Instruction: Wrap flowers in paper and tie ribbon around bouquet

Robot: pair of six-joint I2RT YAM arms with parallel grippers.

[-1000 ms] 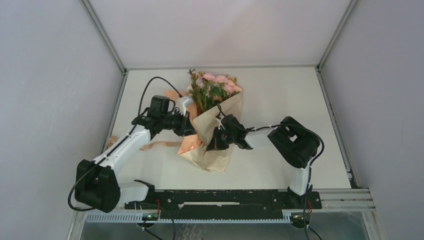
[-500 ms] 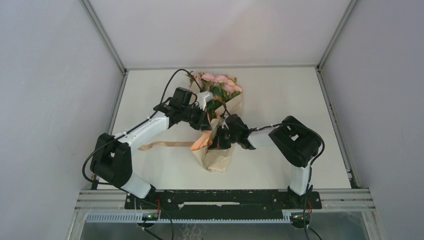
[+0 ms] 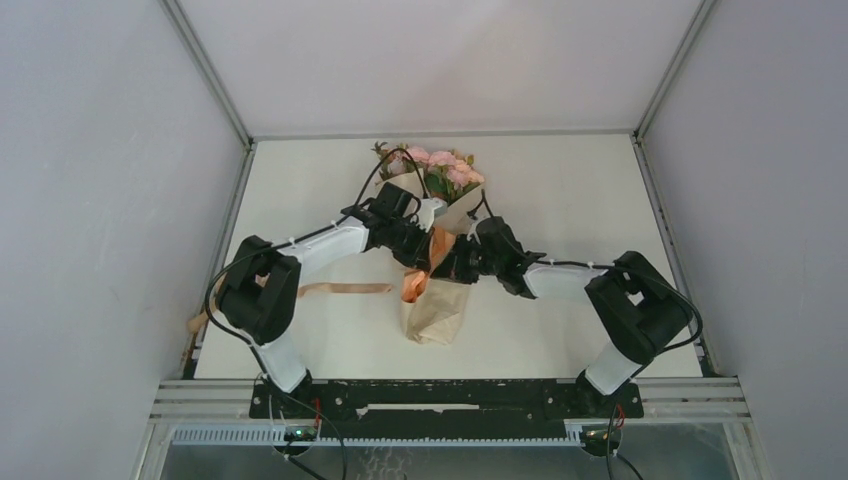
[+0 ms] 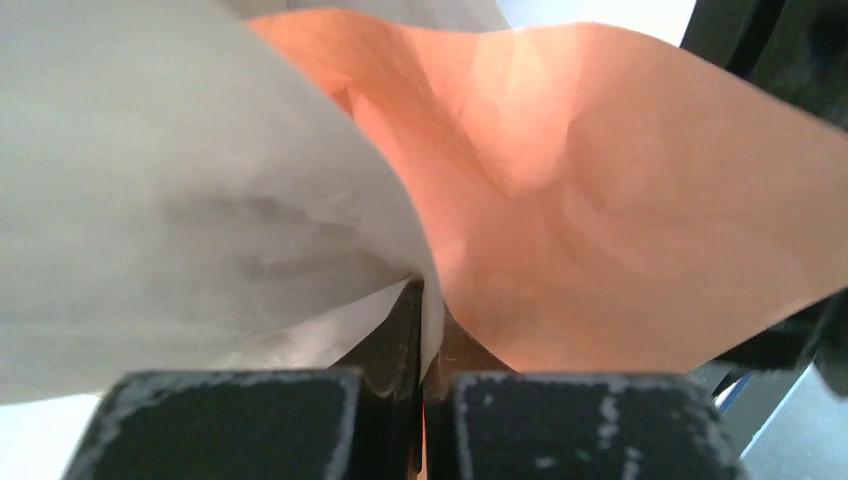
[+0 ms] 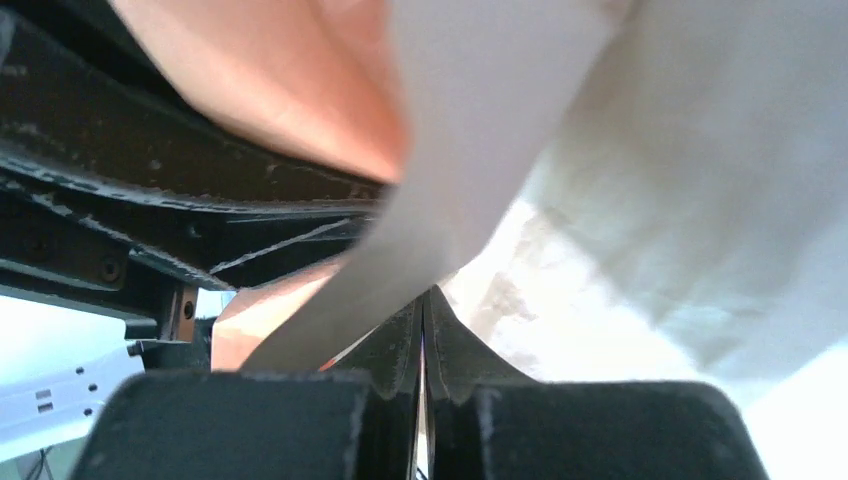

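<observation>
Folded across within the last second, the left flap of the paper (image 3: pixel 435 315) now covers the stems, so the cone is narrower and closed along its front. The flowers (image 3: pixel 437 168) poke out of its far end, mid-table, blooms toward the back wall. I judge the wrapping nearly done and the tying not yet begun.

The left gripper (image 3: pixel 418 248) has carried that flap rightward, jaws pressed together on a fold of paper, its orange inner face showing. The right gripper (image 3: pixel 462 262) has moved up to meet it at the cone's waist, likewise pinched tight on a pale paper edge.

The ribbon (image 3: pixel 340 289) lies slack on the table (image 3: pixel 560 190), trailing left from the bundle.

Count: one bunch, one sheet, one ribbon, two grippers.
</observation>
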